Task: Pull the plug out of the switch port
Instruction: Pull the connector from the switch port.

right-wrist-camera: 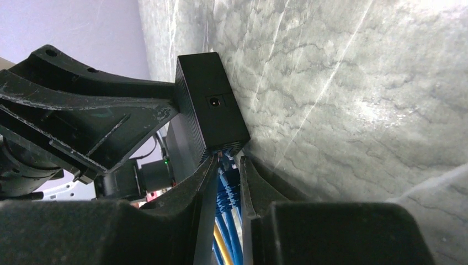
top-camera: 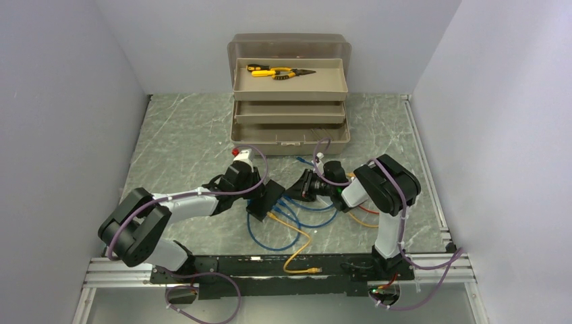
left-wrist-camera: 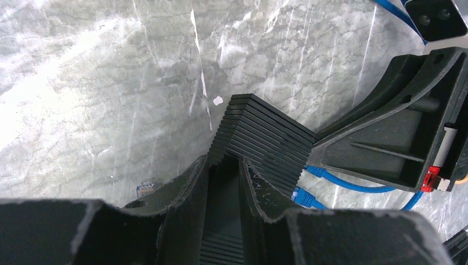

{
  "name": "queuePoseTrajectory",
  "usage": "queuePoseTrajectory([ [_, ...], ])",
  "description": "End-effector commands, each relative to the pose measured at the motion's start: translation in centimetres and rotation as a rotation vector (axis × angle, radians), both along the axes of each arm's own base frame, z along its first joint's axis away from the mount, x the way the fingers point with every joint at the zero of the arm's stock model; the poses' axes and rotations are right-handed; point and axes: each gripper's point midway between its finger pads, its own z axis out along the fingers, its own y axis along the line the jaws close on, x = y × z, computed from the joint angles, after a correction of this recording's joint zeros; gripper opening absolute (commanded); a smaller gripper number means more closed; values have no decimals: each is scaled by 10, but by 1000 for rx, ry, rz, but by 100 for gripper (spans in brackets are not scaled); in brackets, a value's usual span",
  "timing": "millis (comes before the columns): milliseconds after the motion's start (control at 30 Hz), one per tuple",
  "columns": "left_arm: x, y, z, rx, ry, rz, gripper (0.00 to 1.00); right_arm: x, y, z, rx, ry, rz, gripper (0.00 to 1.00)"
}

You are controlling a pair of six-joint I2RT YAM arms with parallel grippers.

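Right fingers (right-wrist-camera: 200, 193) and cables (right-wrist-camera: 227, 190) hide the switch (right-wrist-camera: 212, 110)'s sockets.

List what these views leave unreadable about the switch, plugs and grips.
- Ports of the switch: right wrist view, the right gripper and blue cables cover them; top view, too small.
- Whether a plug is clamped or seated: same blockage.
- Socket side, left wrist view: turned away behind the body that the left gripper clamps.

Two arms (top-camera: 182, 202) with white links, black joints, purple cables (top-camera: 233, 282)
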Motion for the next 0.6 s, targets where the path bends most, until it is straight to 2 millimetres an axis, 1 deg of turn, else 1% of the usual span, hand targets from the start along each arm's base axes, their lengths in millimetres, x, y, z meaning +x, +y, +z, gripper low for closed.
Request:
queuePoseTrajectory([
  [0, -45, 29, -57, 161, 193, -31, 30, -8, 17, 5, 32, -8, 78, 5],
  [33, -46, 28, -57, 162, 193, -31, 30, -9, 18, 5, 31, -8, 85, 0],
  [200, -45, 24, -54, 176, 180, -36, 31, -13, 20, 5, 45, -8, 93, 0],
  [233, -44, 24, -52, 180, 176, -36, 34, -14, 19, 4, 45, -7, 93, 0],
  [267, -43, 23, -50, 186, 168, -36, 38, -13, 19, 4, 44, -10, 92, 0],
  [367, -36, 19, -37, 183, 126, -23, 61, -13, 19, 4, 39, -13, 88, 0],
  [400, -38, 20, -36, 194, 129, -20, 67, -13, 19, 4, 38, -13, 86, 0],
  [467, -35, 18, -28, 192, 115, -22, 74, -12, 18, 4, 36, -14, 84, 0],
  [567, -31, 11, -20, 193, 103, -43, 79, -12, 18, 3, 29, -12, 78, 0],
])
